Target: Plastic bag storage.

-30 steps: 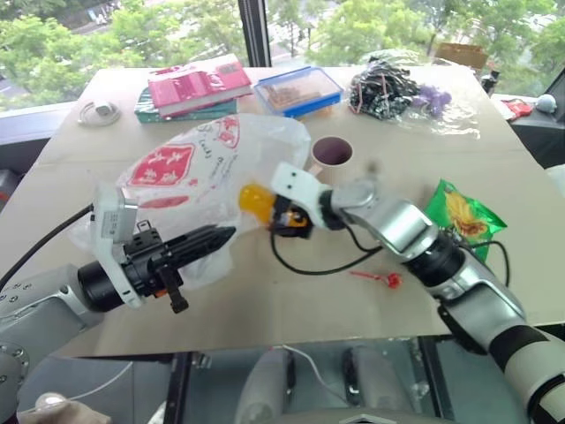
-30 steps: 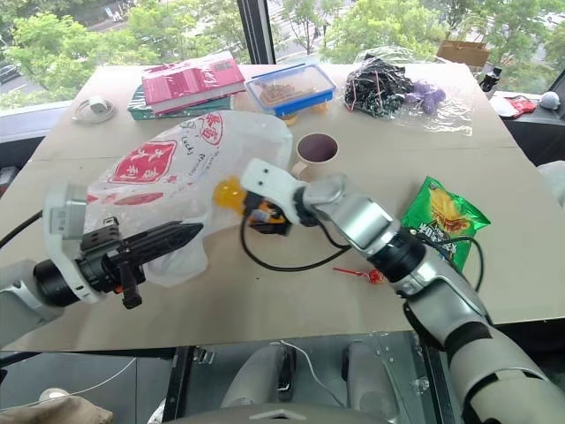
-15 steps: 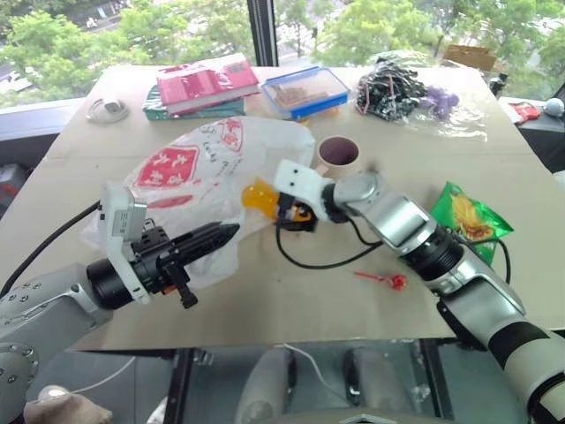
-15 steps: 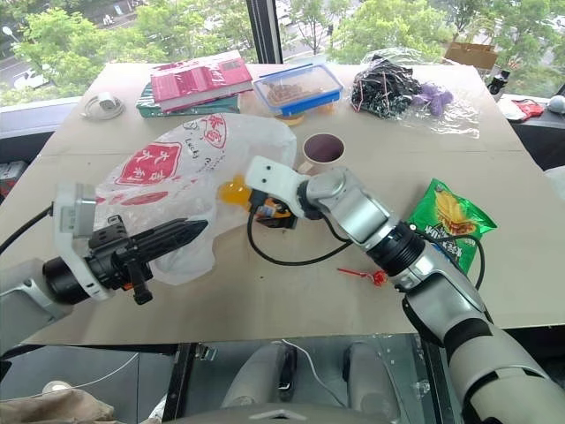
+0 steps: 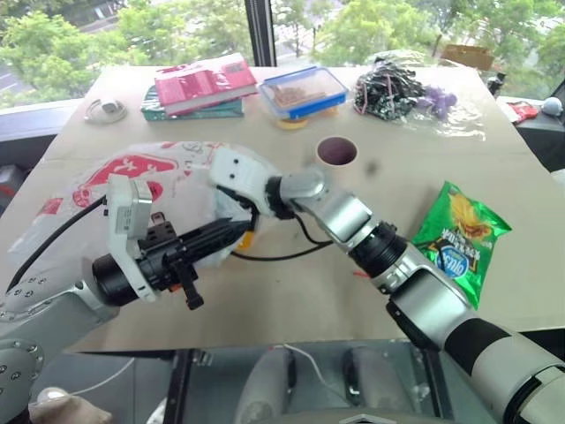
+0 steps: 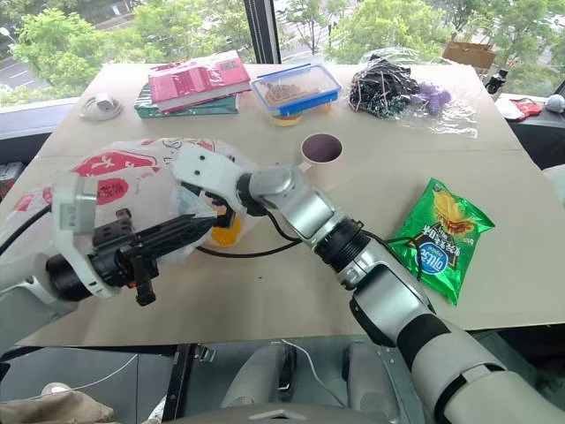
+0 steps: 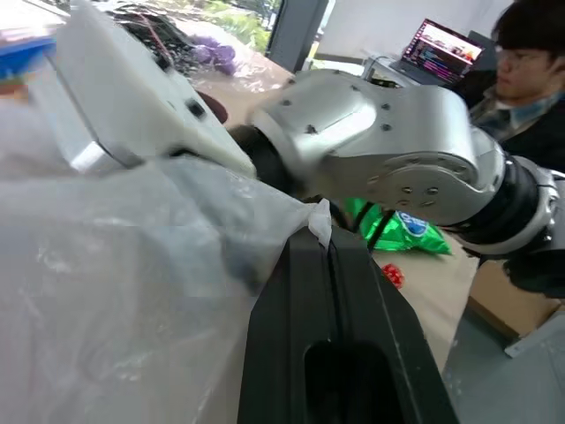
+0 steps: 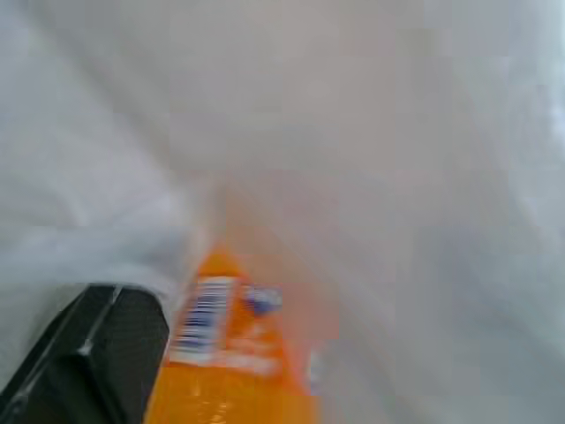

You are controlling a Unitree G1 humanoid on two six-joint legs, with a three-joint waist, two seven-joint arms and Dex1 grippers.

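The bag (image 5: pixel 132 181) lies spread over the left half of the table (image 5: pixel 291 291), its red panels up, one end trailing toward the left edge and the other end bunched near the middle.

The left gripper (image 5: pixel 231 231) points level toward the table's middle with its two black fingers (image 7: pixel 331 291) pressed together, a fold of the bag's film pinched between their tips; the left wrist view shows the white film running up to the seam between them.

The right gripper (image 6: pixel 207 212) reaches across from the right and is buried in the bunched end of the bag, just beside the left gripper's tips. Its white housing sits on top of the film. An orange bottle (image 6: pixel 225 233) shows through the film right at that spot; in the right wrist view its label with a barcode (image 8: pixel 207 322) lies beside one black finger (image 8: pixel 88 353), all seen through cloudy plastic. The right fingers seem spread wide, but the film hides them too much to say whether they hold the bottle.

A cup (image 5: pixel 336 152) stands near the table's middle, apart from the bag. A green packet (image 5: pixel 459 238) lies near the right edge. Along the far edge sit a red book (image 5: pixel 205 84), a blue-rimmed box (image 5: pixel 305 91) and a clear bag of cords (image 5: pixel 402 88).
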